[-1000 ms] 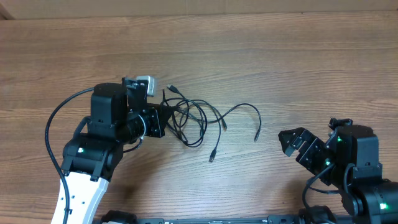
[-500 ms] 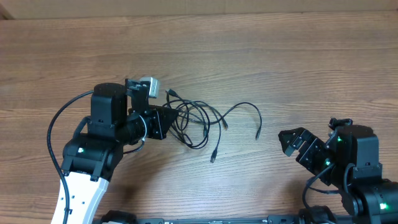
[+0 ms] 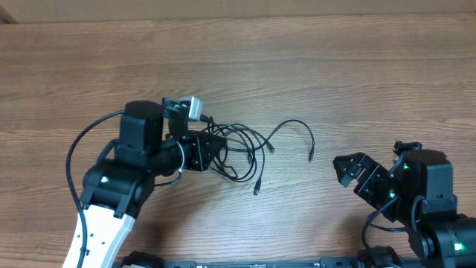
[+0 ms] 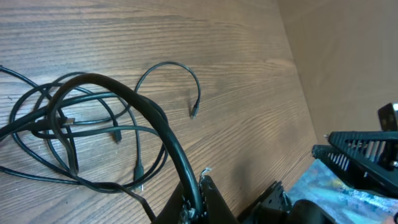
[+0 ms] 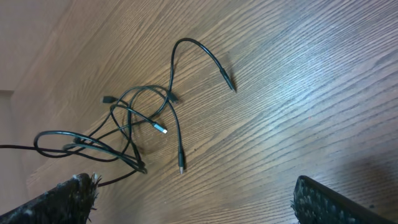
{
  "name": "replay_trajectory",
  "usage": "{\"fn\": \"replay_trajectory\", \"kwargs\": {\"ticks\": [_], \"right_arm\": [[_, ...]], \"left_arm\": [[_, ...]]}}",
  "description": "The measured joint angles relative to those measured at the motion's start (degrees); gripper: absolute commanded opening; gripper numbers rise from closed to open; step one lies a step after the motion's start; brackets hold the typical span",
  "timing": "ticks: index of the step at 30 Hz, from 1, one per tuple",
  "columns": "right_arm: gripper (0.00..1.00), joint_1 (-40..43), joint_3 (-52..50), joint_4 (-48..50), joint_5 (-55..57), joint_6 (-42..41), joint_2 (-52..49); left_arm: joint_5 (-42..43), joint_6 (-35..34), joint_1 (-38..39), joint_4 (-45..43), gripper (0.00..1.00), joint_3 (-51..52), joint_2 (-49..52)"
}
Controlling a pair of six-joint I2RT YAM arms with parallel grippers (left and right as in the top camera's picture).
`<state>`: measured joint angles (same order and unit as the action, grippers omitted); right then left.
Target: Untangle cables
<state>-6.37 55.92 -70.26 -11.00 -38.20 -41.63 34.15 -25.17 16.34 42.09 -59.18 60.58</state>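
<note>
The cables (image 3: 236, 143) lie mid-table, at 3 o'clock of the left claw (image 3: 217, 144), which looks pinched shut on one strand. The right claw (image 3: 348, 170) is wide open and empty. Pulling toward 9 o'clock could cinch the knot — or drag the whole tangle, since nothing anchors it.

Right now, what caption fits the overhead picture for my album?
Left gripper pinches the tangled black cables on the wooden table; right gripper sits open.

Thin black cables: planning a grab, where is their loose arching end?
Overhead view: the thin black cables' loose end arcs right of their tangle, plug on bare wood, short of the right gripper.
</note>
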Motion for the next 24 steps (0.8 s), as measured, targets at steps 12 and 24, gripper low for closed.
{"fn": "replay_trajectory", "kwargs": {"ticks": [12,24], "right_arm": [[1.00,0.0,0.0,0.0,0.1,0.0,0.0],[1.00,0.0,0.0,0.0,0.1,0.0,0.0]], "left_arm": [[-1.2,-0.2,2.7,-5.8,0.04,0.0,6.9],[-0.2,-0.2,2.7,-5.4,0.04,0.0,7.4]]}}
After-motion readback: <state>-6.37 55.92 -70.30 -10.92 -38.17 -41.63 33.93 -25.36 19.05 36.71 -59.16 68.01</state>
